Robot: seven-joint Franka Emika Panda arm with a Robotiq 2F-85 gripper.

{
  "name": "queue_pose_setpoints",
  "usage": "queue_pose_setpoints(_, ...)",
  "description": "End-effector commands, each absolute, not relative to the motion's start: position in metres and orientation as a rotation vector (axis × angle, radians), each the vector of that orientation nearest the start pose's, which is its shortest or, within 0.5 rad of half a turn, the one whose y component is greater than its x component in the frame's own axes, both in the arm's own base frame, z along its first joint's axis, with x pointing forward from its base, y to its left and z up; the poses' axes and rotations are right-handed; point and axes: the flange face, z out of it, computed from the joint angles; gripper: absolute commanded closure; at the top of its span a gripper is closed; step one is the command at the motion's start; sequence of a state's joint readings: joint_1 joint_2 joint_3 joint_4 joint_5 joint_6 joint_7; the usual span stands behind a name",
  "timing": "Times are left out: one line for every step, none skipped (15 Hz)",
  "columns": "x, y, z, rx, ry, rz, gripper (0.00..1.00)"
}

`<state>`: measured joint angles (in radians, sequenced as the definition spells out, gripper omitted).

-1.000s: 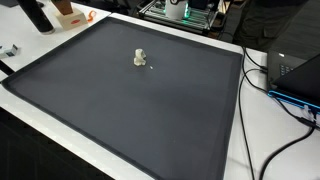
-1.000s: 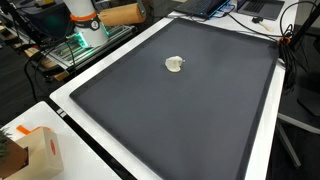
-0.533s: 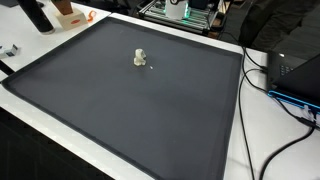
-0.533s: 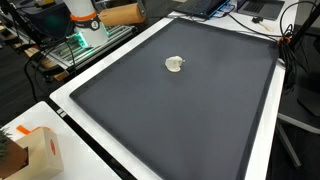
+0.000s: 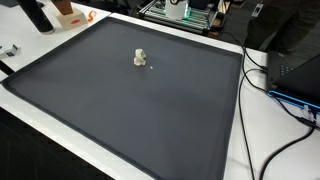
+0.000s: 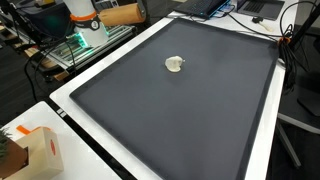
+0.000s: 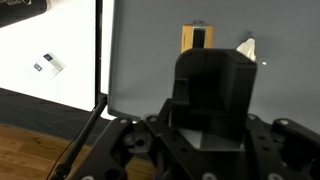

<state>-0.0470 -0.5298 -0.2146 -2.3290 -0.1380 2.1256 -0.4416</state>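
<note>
A small white lumpy object (image 5: 140,58) (image 6: 175,64) lies alone on the large dark mat (image 5: 120,110) (image 6: 190,120), towards its far part, in both exterior views. In the wrist view it shows as a pale shape (image 7: 247,46) near the top right. My gripper (image 7: 212,95) appears only in the wrist view, as a dark block and linkage filling the lower middle, well away from the object. Its fingertips cannot be made out, and nothing is seen held. No arm or gripper appears over the mat in either exterior view.
A tan and black box (image 7: 196,38) (image 5: 70,15) stands past the mat's edge. A cardboard box (image 6: 35,150) sits on the white table corner. Cables (image 5: 262,90) and a laptop (image 5: 296,72) lie beside the mat. A brown roll (image 6: 122,15) is near the robot base (image 6: 82,18).
</note>
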Motion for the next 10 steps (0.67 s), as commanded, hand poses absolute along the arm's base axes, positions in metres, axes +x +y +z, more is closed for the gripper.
queue_pose_setpoints(0.406,-0.128,0.562,-3.206,-0.395,-0.477,0.51)
queue_pose_setpoints(0.406,-0.128,0.562,-3.206,-0.395,-0.477,0.51)
queue_pose_setpoints(0.410,-0.124,0.559,-3.192,-0.377,-0.473,0.76)
queue_pose_setpoints(0.415,-0.119,0.553,-3.160,-0.357,-0.465,0.76)
queue_pose_setpoints(0.420,-0.114,0.546,-3.135,-0.316,-0.445,0.76)
queue_pose_setpoints(0.424,-0.110,0.537,-3.107,-0.270,-0.429,0.76)
queue_pose_setpoints(0.429,-0.106,0.527,-3.080,-0.218,-0.399,0.76)
queue_pose_setpoints(0.433,-0.102,0.518,-3.054,-0.171,-0.372,0.76)
queue_pose_setpoints(0.437,-0.098,0.508,-3.033,-0.113,-0.341,0.76)
queue_pose_setpoints(0.442,-0.095,0.496,-3.014,-0.051,-0.308,0.76)
